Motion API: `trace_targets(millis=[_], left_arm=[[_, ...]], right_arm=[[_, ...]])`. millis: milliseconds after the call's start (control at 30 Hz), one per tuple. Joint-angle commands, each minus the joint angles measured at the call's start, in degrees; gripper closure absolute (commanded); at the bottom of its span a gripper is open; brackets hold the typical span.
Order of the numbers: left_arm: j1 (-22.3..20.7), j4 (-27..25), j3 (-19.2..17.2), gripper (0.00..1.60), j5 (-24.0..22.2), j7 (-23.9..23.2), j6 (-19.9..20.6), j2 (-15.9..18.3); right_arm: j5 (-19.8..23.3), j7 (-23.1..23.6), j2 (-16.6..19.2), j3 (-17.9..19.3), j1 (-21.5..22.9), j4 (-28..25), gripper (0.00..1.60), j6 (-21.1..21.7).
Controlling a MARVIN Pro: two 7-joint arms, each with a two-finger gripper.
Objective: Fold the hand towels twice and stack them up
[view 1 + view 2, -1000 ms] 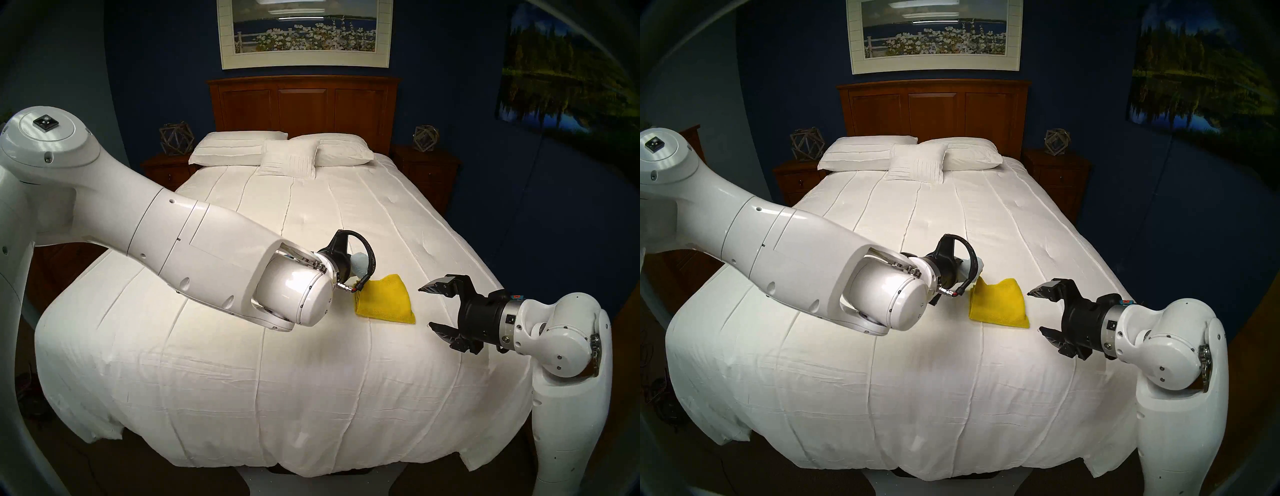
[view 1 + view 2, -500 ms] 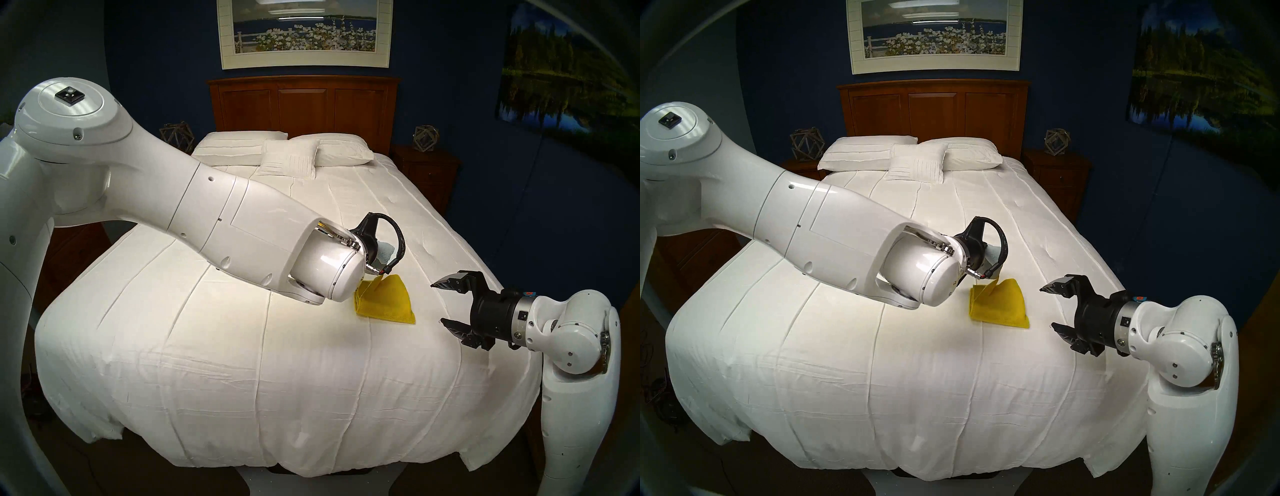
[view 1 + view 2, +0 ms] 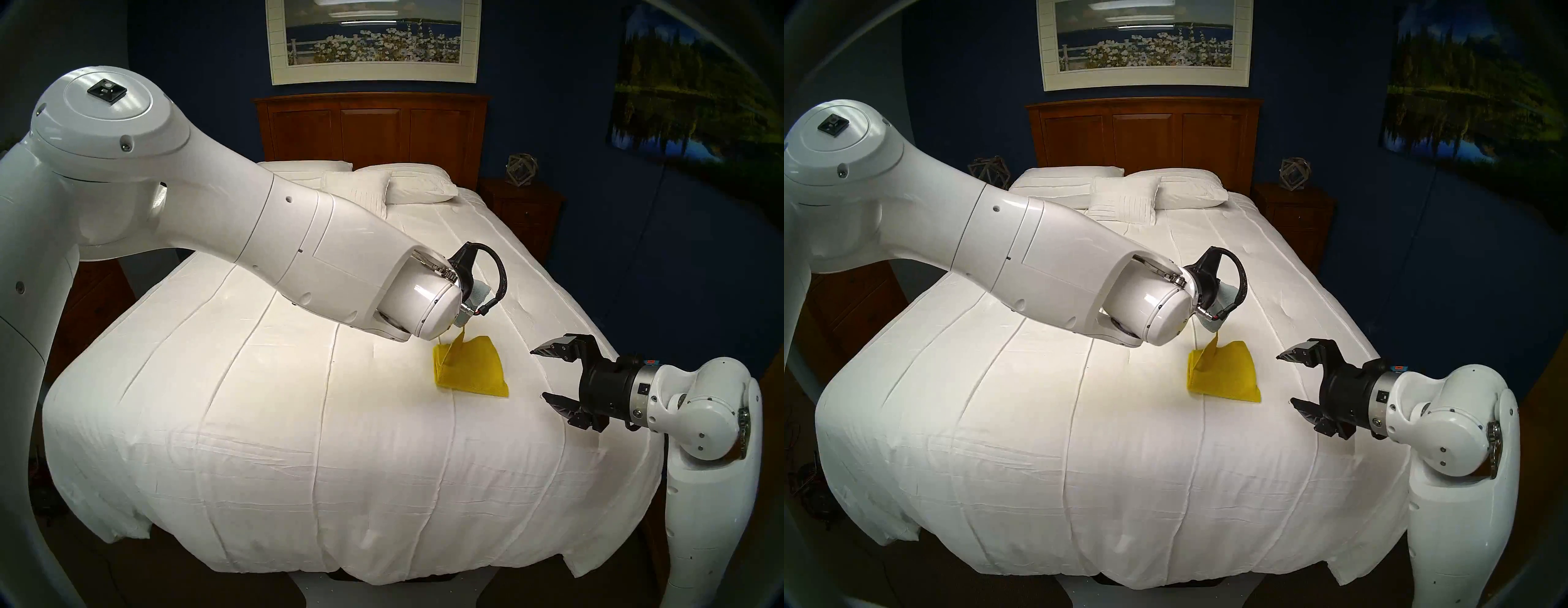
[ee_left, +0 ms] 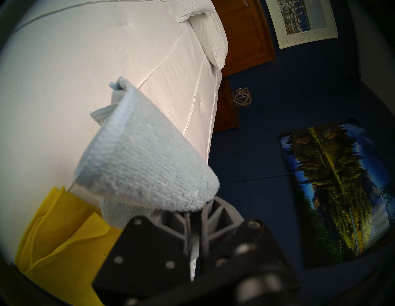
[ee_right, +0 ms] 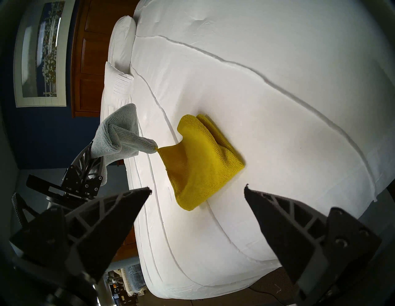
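Observation:
The yellow hand towel (image 3: 471, 369) lies folded on the white bedspread (image 3: 297, 403), right of centre. One of its corners is pulled up into a peak that touches the hanging tip of the pale blue hand towel (image 5: 119, 132). My left gripper (image 5: 94, 156) is shut on the folded blue towel (image 4: 145, 166) and holds it above the yellow towel's (image 5: 198, 162) left side. In the head views my left wrist hides most of the blue towel (image 3: 1227, 297). My right gripper (image 3: 539, 373) is open and empty, just right of the yellow towel (image 3: 1225, 378), low over the bed.
White pillows (image 3: 420, 187) lie at the wooden headboard (image 3: 373, 127). Dark nightstands with wire ornaments (image 3: 522, 170) stand at both sides. The bed's right edge (image 5: 320, 213) drops off close to my right gripper.
My left arm has risen and swung to the right with the blue towel. The yellow towel's corner has been drawn up higher. My right gripper has drawn back a little to the right.

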Motion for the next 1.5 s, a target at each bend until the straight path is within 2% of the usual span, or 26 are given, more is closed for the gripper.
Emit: trace_targets(millis=[0,300,500,900,1067,1467], left_arm=[[-1.7,3.4,-0.6,1.60,1.2,1.0,1.3,-1.9],[-1.3,9.3,0.2,1.60,2.7,4.2,4.0,-4.2],[-1.2,11.3,0.4,1.60,3.2,5.6,5.2,-4.4],[0.0,8.2,1.1,1.60,3.5,5.3,4.2,-2.6],[0.3,8.6,0.3,1.60,3.6,5.2,4.5,-3.5],[3.2,8.1,0.2,1.60,3.0,4.2,2.4,-4.2]], right_arm=[[0.3,0.2,-0.2,0.4,0.0,-0.8,0.00,-0.1],[0.8,0.3,-0.2,1.7,-0.4,-0.8,0.00,0.2],[1.1,0.4,-0.3,2.0,-0.6,-0.7,0.00,0.3],[1.3,0.5,-0.3,2.4,-0.9,-0.7,0.00,0.7],[1.0,0.7,-0.6,2.5,-0.9,-0.8,0.00,0.8],[1.3,0.6,-0.6,3.6,-1.5,-1.0,0.00,1.0]])
